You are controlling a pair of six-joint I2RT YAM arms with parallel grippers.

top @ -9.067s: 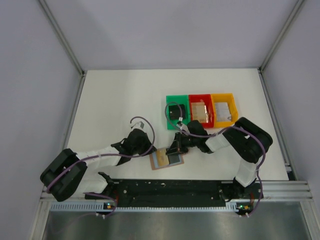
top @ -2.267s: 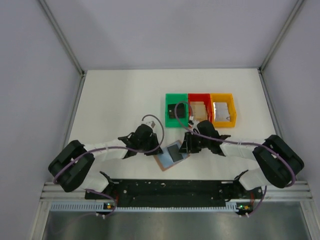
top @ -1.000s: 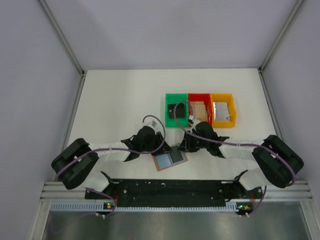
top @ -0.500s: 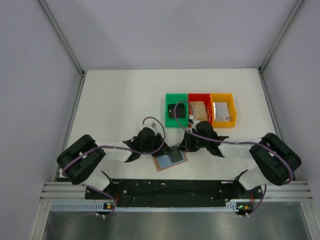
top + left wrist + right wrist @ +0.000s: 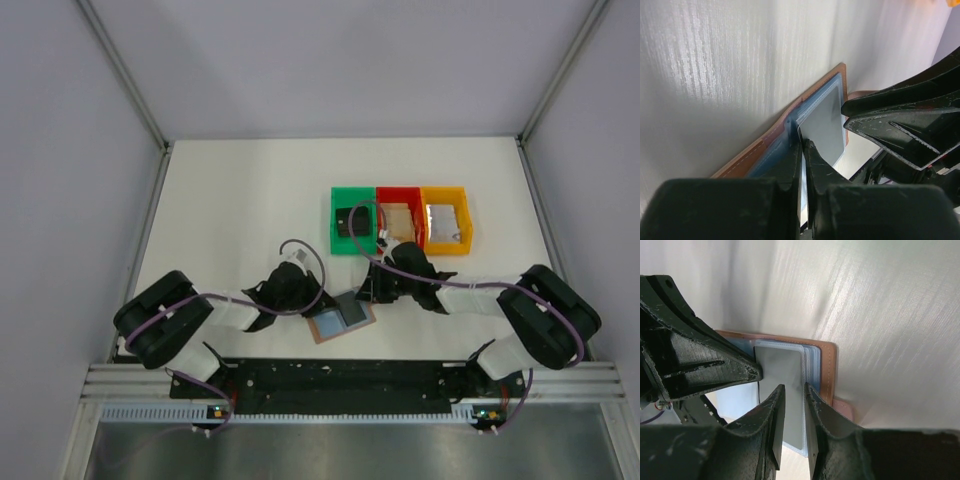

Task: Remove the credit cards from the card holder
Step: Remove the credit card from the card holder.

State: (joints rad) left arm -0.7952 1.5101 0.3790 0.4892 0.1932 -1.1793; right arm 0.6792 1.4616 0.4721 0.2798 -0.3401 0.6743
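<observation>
**Card holder open, one card showing**

The card holder (image 5: 325, 326) lies open and flat on the near side of the green bin (image 5: 336, 215), close to it but apart, and turned slightly askew. Its blue-grey inner face is up, framed by a reddish-brown leather border, with clear pocket sleeves on top. A grey card (image 5: 352, 313) sits in a sleeve on the half nearer the bin, its face mostly visible.

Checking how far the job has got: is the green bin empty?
No, a dark card lies inside the green bin.
</observation>
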